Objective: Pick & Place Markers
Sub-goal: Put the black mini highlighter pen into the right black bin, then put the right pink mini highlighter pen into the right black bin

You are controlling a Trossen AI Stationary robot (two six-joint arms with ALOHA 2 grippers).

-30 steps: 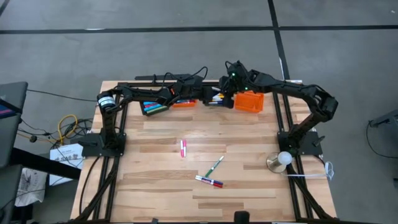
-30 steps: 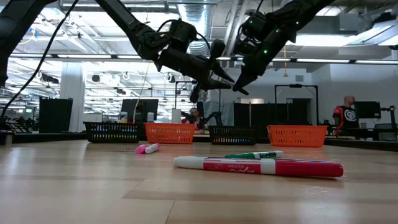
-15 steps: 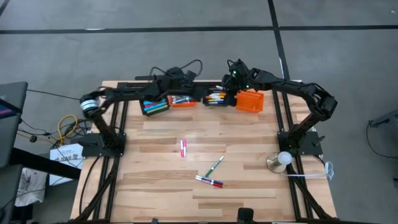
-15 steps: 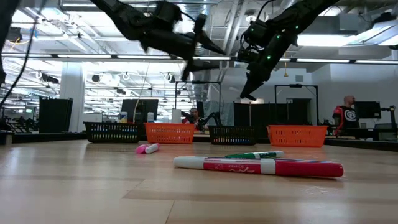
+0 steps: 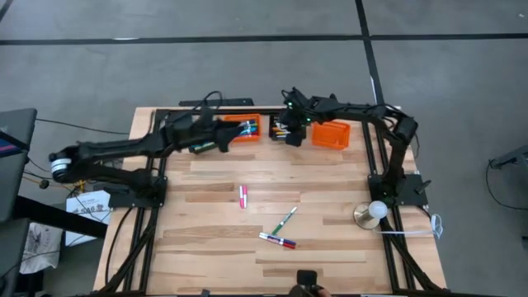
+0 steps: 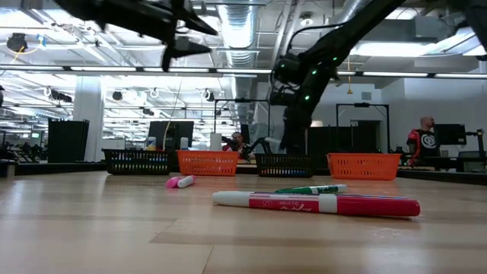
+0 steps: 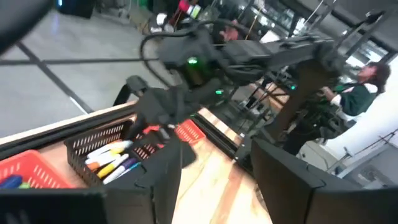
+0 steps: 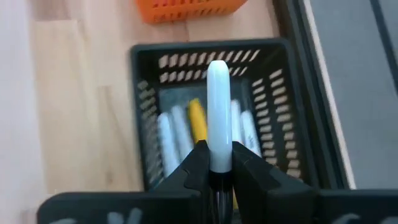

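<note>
The pale wooden plank table (image 5: 330,256) carries 4 mesh baskets along its far edge, a pink-and-white marker (image 5: 242,196), a green marker (image 5: 285,220) and a red-and-blue marker (image 5: 278,241).

Motion smears the left wrist view, where the markers (image 7: 111,163) in a black basket (image 7: 102,146) show only as coloured streaks. In the right wrist view, the white marker (image 8: 218,115) vanishes at its lower end between the right gripper's (image 8: 216,163) fingers. The high view's baskets at upper centre hold contents too small to count.
</note>
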